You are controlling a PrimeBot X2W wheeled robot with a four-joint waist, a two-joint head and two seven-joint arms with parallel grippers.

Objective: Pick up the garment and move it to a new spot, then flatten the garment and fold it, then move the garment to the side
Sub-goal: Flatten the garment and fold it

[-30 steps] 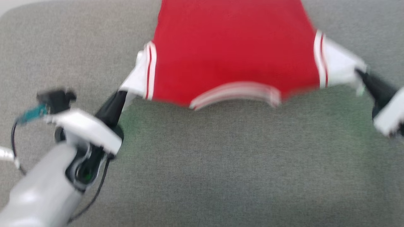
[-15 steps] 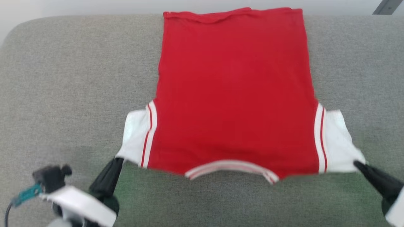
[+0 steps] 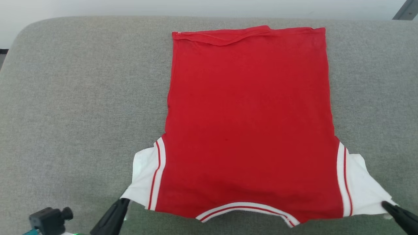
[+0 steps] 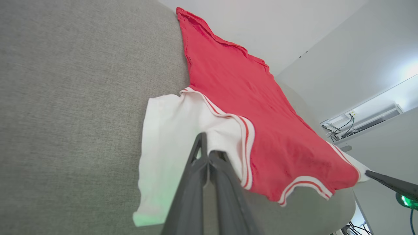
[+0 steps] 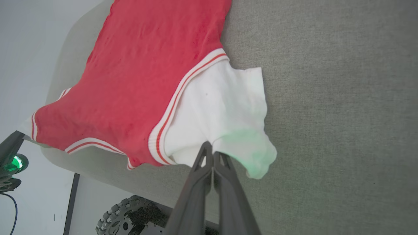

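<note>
The garment (image 3: 249,124), a red shirt with white sleeves and striped trim, lies spread flat on the grey cushion (image 3: 81,107), its collar toward me. At the lower left of the head view my left gripper (image 3: 123,203) is shut on the tip of the white left sleeve (image 4: 169,137). My right gripper (image 3: 386,205) is shut on the white right sleeve (image 5: 222,111) at the lower right. Both sleeves are drawn outward and slightly raised at the pinch. In each wrist view the two dark fingers meet with sleeve cloth between them, at the left gripper (image 4: 207,147) and the right gripper (image 5: 211,149).
The cushion's front edge (image 5: 107,176) runs just behind the collar trim, with the robot's wheeled base (image 5: 124,218) below it. A pale wall (image 3: 196,6) lies beyond the far edge. Bare grey fabric lies on both sides of the shirt.
My grippers have drawn the shirt toward me, so the whole shirt now shows and sits lower in the picture. Both grippers keep their hold on the sleeves, and the shirt has settled flatter.
</note>
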